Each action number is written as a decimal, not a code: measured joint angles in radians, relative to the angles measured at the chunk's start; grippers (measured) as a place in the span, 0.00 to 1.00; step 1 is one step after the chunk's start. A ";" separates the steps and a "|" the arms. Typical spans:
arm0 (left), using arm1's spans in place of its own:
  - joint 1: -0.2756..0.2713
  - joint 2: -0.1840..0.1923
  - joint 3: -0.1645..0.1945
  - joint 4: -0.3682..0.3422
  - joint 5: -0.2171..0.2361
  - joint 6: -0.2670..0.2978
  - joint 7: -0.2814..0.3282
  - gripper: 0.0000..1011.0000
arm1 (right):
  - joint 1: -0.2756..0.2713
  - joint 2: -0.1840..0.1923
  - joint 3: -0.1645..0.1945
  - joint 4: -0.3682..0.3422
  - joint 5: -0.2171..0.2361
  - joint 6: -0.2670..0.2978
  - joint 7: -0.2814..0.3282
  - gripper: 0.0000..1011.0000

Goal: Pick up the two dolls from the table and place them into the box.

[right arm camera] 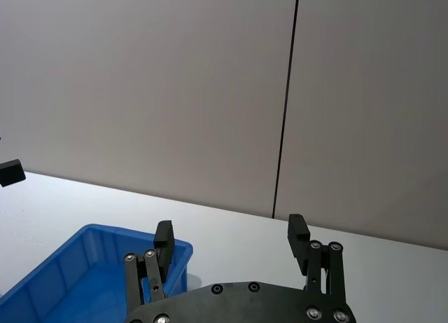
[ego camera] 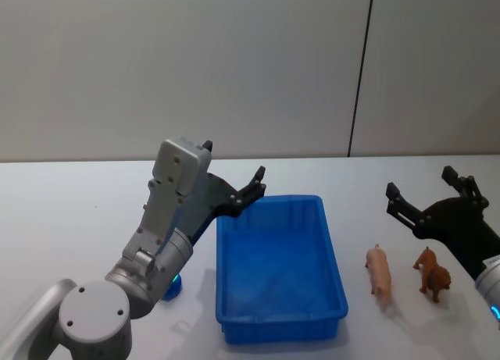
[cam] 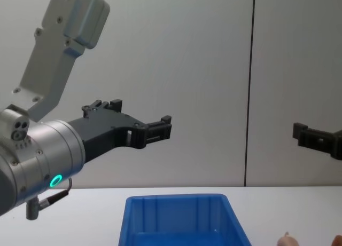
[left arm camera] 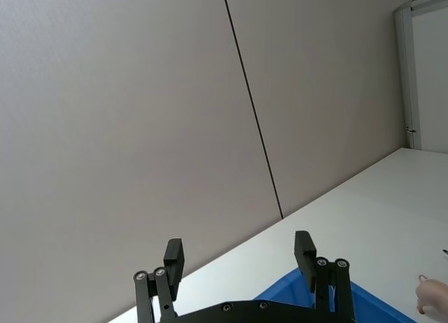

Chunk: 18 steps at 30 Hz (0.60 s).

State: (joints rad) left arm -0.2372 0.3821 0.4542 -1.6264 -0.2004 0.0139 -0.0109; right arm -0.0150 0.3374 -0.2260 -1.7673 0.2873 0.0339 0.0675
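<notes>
Nothing is in the box [ego camera: 332, 254] yet; its blue floor is bare. The pink pig [ego camera: 380, 269] and the orange-brown toy animal [ego camera: 432, 272] sit side by side on the table [ego camera: 70, 212] just right of it, the pig nearer. The right gripper [ego camera: 420, 184] hovers above them, spread wide and empty. The left gripper [ego camera: 233, 163] hangs open by the box's far left corner. Both picks remain.

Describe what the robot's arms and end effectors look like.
The left arm has light grey housings: rounded joints, a boxy link with small screw holes, and a glowing teal ring near the wrist. The left end effector and right end effector are black, each with two blocky-tipped fingers on linkages with silver screws. The right wrist is grey too.
</notes>
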 joint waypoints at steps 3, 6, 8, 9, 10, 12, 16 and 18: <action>0.000 0.000 0.000 0.000 0.000 0.000 0.000 0.99 | 0.000 0.000 0.000 0.000 0.000 0.000 0.000 0.99; 0.000 0.000 0.000 0.000 0.000 0.000 0.000 0.99 | 0.000 0.000 0.000 0.000 0.000 0.000 0.000 0.99; 0.000 0.000 0.000 0.000 0.000 0.000 0.000 0.99 | 0.000 0.000 0.000 0.000 0.000 0.000 0.000 0.99; 0.000 0.000 0.000 0.000 0.000 0.000 0.000 0.99 | 0.000 0.000 0.000 0.000 0.000 0.000 0.000 0.99; 0.000 0.000 0.000 0.000 0.000 0.000 0.000 0.99 | 0.000 0.000 0.000 0.000 0.000 0.000 0.000 0.99; 0.000 0.000 0.000 0.000 0.000 0.000 0.000 0.99 | 0.000 0.000 0.000 0.000 0.000 0.000 0.000 0.99; 0.000 0.000 0.000 0.000 0.000 0.000 0.000 0.99 | 0.000 0.000 0.000 0.000 0.000 0.000 -0.001 0.99; 0.000 0.000 0.000 0.000 0.000 0.000 0.000 0.99 | 0.000 0.000 0.000 0.000 0.000 0.000 -0.001 0.99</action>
State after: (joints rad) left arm -0.2372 0.3820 0.4542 -1.6262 -0.2003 0.0138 -0.0110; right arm -0.0146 0.3375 -0.2258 -1.7668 0.2873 0.0340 0.0668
